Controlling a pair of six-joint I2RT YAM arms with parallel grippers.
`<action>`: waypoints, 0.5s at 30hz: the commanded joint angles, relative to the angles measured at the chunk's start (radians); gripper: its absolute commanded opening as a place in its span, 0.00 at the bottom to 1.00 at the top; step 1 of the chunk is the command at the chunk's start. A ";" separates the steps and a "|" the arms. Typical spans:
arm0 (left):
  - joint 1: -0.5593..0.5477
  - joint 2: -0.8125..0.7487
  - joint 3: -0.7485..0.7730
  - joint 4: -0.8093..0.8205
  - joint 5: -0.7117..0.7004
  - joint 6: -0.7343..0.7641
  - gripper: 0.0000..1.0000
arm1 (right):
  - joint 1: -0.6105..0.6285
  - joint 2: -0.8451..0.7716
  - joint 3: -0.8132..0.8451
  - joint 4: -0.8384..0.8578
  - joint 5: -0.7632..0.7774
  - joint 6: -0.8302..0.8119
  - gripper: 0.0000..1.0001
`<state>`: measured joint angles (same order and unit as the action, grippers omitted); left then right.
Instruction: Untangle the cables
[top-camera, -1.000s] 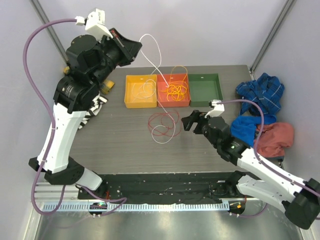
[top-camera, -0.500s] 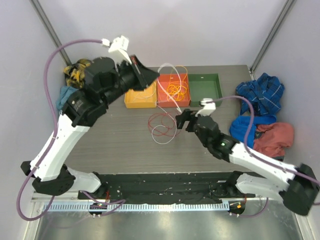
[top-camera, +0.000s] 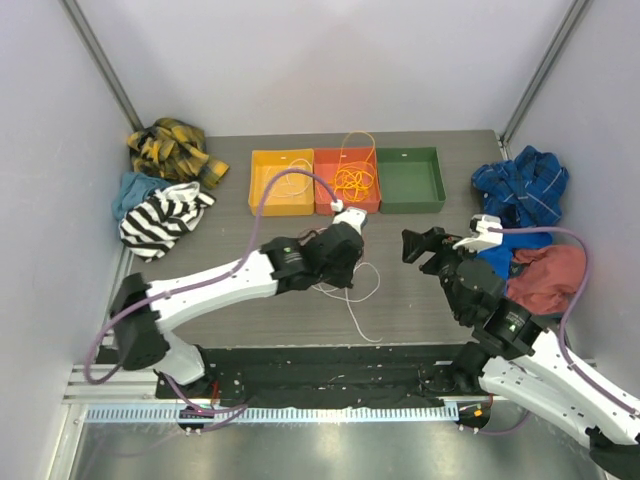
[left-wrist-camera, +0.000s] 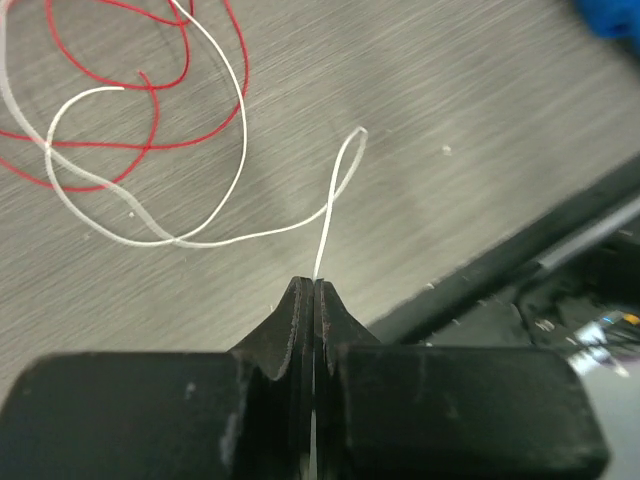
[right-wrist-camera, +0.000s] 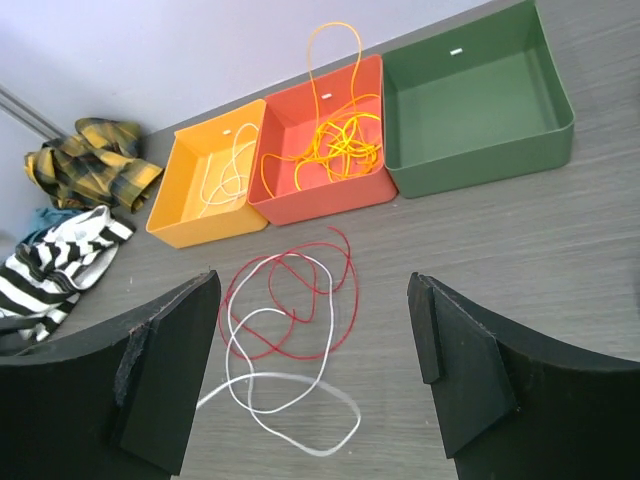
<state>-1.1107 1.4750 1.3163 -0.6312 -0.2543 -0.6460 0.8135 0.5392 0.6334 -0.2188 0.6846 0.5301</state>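
**Left wrist view: white cable pinched at its end**

We see the left end effector (left-wrist-camera: 314, 285) clenched on one end of the white cable (left-wrist-camera: 200, 242). The cable trails across the desk (left-wrist-camera: 480, 120) and crosses the red cable (left-wrist-camera: 110, 146) loops. The right end effector (right-wrist-camera: 315, 370) hovers released, holding nothing. We judge the separating step is in hand. The next move calls for drawing white clear of red without snagging.

3 trays (top-camera: 410, 180), 6 cloths (top-camera: 165, 215), and cables (top-camera: 352, 182) in 3 colours: white, red, orange.

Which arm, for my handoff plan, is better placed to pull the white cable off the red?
Likely left: the left gripper is shut on the white cable, crossing the red cable; the right gripper is open.
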 joint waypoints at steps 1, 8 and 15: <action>0.003 0.132 0.032 0.133 -0.030 0.014 0.00 | 0.000 -0.036 0.002 -0.039 0.033 0.024 0.84; 0.006 0.373 0.142 0.139 -0.071 0.063 0.02 | 0.000 -0.044 -0.001 -0.050 0.026 0.025 0.84; 0.006 0.393 0.101 0.172 -0.040 0.077 0.66 | -0.002 -0.054 -0.001 -0.057 0.023 0.019 0.84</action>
<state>-1.1103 1.9217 1.4261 -0.5209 -0.2867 -0.5884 0.8135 0.4973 0.6296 -0.2844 0.6895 0.5343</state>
